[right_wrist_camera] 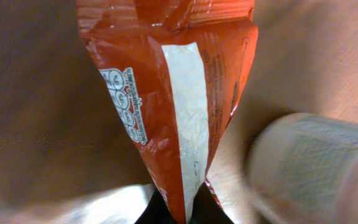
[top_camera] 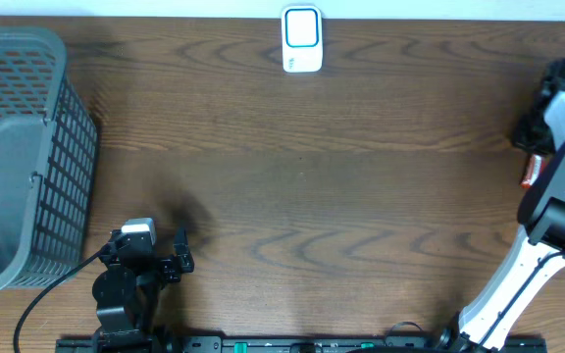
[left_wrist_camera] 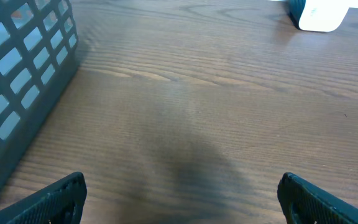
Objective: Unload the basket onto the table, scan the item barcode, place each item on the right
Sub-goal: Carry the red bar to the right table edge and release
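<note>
The item, an orange foil packet [right_wrist_camera: 166, 93] with a white seam strip and small printed icons, hangs pinched between the jaws of my right gripper [right_wrist_camera: 185, 208], which is shut on its lower edge. From overhead only a sliver of the orange packet [top_camera: 530, 175] shows beside the right arm at the table's right edge. I cannot make out a barcode on the packet. The white and blue scanner [top_camera: 302, 39] stands at the far middle of the table, and the left wrist view catches the scanner [left_wrist_camera: 319, 15] at top right. My left gripper [left_wrist_camera: 182, 186] is open and empty over bare wood at the front left.
A grey mesh basket [top_camera: 27, 147] fills the left side, and the basket's wall [left_wrist_camera: 23, 74] is close on the left in the left wrist view. A blurred pale cylinder [right_wrist_camera: 316, 168] lies to the right of the packet.
</note>
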